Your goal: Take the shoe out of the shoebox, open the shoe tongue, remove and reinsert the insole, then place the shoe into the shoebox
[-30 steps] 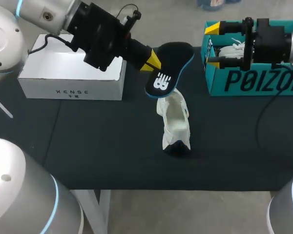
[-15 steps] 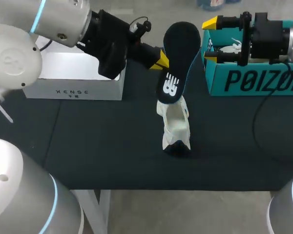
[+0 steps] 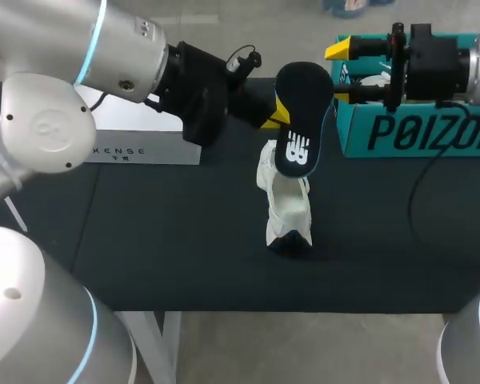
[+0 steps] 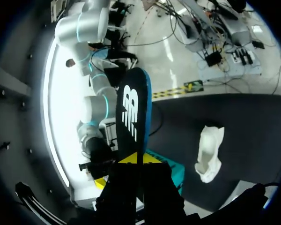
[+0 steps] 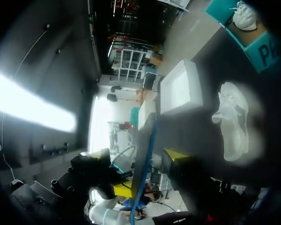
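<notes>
My left gripper (image 3: 278,112) is shut on a black insole (image 3: 302,120) with a blue edge and holds it on end in the air above the white shoe (image 3: 286,200). The shoe lies on the dark table, mid-field. In the left wrist view the insole (image 4: 131,117) sticks up from the left gripper (image 4: 140,161), with the shoe (image 4: 210,152) off to one side. My right gripper (image 3: 342,74) hovers by the teal shoebox (image 3: 416,132), facing the insole's upper end. In the right wrist view the insole's edge (image 5: 145,150) runs between the right gripper's (image 5: 139,157) open fingers, clear of both.
A second white shoe (image 3: 376,80) lies inside the teal shoebox at the back right. A white box (image 3: 136,140) stands at the back left, partly behind my left arm. The table's front half holds only the shoe.
My left arm has carried the insole to the right and swung it upright, bringing its upper end near the right gripper. The right gripper has shifted slightly left and its fingers have drawn a little closer.
</notes>
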### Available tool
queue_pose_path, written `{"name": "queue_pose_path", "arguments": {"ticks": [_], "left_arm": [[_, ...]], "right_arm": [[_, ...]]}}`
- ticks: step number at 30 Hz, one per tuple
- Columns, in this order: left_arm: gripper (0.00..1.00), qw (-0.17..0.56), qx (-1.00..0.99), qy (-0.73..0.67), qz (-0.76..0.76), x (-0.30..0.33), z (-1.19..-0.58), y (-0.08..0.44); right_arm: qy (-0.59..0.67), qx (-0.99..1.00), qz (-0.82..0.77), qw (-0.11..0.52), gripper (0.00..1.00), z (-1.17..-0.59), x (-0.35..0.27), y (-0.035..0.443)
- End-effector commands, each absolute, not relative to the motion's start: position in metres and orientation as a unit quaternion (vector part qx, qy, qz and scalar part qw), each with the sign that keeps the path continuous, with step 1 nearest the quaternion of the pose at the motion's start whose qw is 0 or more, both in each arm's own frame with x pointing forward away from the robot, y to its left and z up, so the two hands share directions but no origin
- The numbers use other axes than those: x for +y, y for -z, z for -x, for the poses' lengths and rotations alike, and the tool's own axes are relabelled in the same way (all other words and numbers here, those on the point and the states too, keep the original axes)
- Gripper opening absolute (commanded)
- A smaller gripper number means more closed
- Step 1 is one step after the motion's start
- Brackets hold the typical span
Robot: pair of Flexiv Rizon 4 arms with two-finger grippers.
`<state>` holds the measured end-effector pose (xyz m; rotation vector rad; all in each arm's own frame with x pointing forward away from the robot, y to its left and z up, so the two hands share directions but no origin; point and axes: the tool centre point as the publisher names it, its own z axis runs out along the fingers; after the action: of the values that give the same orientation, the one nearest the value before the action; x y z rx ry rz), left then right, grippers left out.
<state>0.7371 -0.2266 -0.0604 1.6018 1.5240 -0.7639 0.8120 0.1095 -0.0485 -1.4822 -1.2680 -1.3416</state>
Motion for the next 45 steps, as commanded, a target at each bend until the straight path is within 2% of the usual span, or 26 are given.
{"name": "queue_pose_path", "arguments": {"ticks": [1, 7, 11, 16, 18, 21, 22, 24, 27, 30, 39, 45], "left_arm": [[0.0, 0.389, 0.597, 0.297, -0.636, -0.236, -0.745, 0.057], [0.0, 0.386, 0.594, 0.293, -0.643, -0.239, -0.747, 0.057], [0.0, 0.386, 0.595, 0.292, -0.642, -0.238, -0.749, 0.057], [0.0, 0.392, 0.593, 0.291, -0.641, -0.242, -0.751, 0.053], [0.0, 0.392, 0.592, 0.293, -0.64, -0.245, -0.75, 0.052], [0.0, 0.379, 0.595, 0.296, -0.644, -0.246, -0.749, 0.052], [0.28, 0.369, 0.599, 0.297, -0.646, -0.246, -0.747, 0.053], [1.0, 0.356, 0.598, 0.295, -0.655, -0.242, -0.745, 0.054], [1.0, 0.312, 0.621, 0.298, -0.655, -0.234, -0.744, 0.055], [1.0, 0.209, 0.623, 0.264, -0.706, -0.219, -0.742, 0.058], [1.0, 0.077, 0.659, 0.171, -0.729, -0.209, -0.755, 0.043], [1.0, 0.058, 0.655, 0.134, -0.741, -0.221, -0.765, 0.033]], "right_arm": [[0.518, -0.497, 0.579, 0.386, 0.45, -0.808, 0.112, 0.054], [0.509, -0.503, 0.575, 0.397, 0.42, -0.802, 0.116, 0.056], [0.506, -0.506, 0.574, 0.399, 0.27, -0.799, 0.115, 0.056], [0.498, -0.509, 0.572, 0.407, 0.17, -0.796, 0.119, 0.06], [0.497, -0.509, 0.572, 0.408, 0.0, -0.796, 0.12, 0.062], [0.496, -0.51, 0.573, 0.407, 0.0, -0.797, 0.121, 0.064], [0.496, -0.511, 0.573, 0.406, 0.0, -0.797, 0.12, 0.065], [0.496, -0.511, 0.575, 0.402, 0.0, -0.798, 0.119, 0.068], [0.493, -0.519, 0.58, 0.389, 0.0, -0.8, 0.117, 0.073], [0.487, -0.529, 0.584, 0.377, 0.0, -0.802, 0.116, 0.08], [0.456, -0.57, 0.586, 0.352, 0.0, -0.805, 0.122, 0.103], [0.455, -0.561, 0.588, 0.364, 0.0, -0.805, 0.127, 0.113]]}}
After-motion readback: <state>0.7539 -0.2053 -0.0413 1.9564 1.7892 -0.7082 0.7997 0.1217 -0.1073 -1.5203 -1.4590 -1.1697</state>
